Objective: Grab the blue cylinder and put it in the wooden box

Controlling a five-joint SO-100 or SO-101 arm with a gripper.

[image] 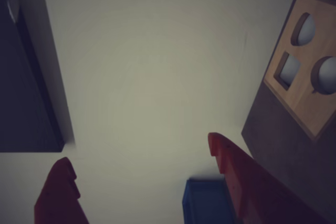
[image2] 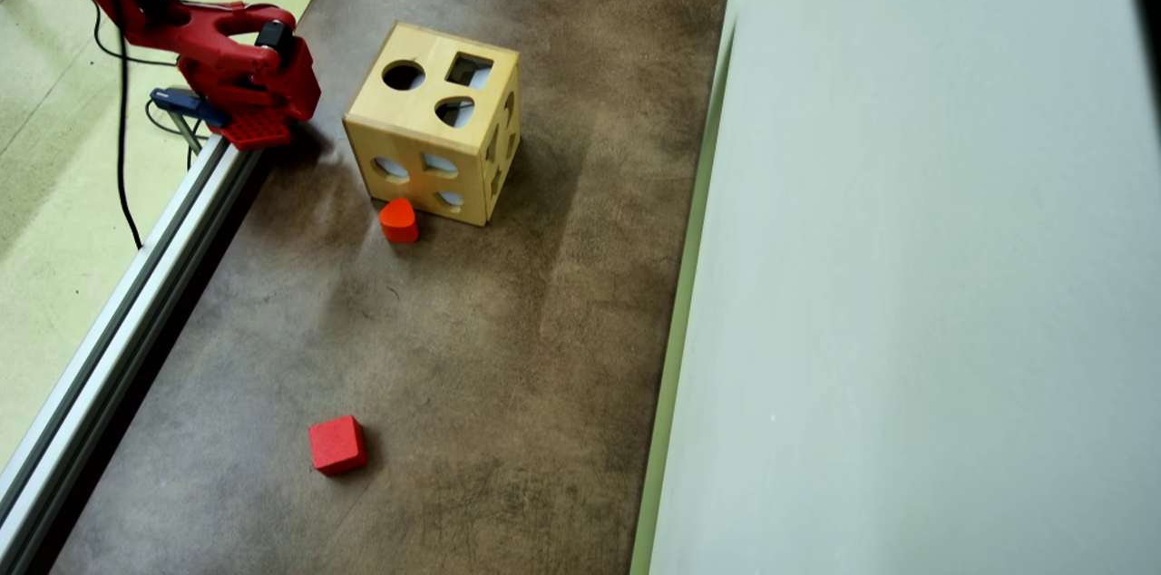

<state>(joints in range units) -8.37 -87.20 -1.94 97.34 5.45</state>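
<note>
A: The wrist view is looking dim and hazy, with a greenish-grey cast and soft edges everywhere.

B: The overhead view is coming through bright, sharp and evenly lit; the wooden box (image2: 434, 136) is casting a soft shadow rightward onto the table (image2: 472, 357).

A: Nothing is glaring, though the wrist picture's corners are darkening.

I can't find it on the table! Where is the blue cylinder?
The blue cylinder isn't in view; a blue clamp sits between the red gripper's fingers at the bottom of the wrist view; overhead it is at the table's upper-left edge, left of the wooden box.
</note>
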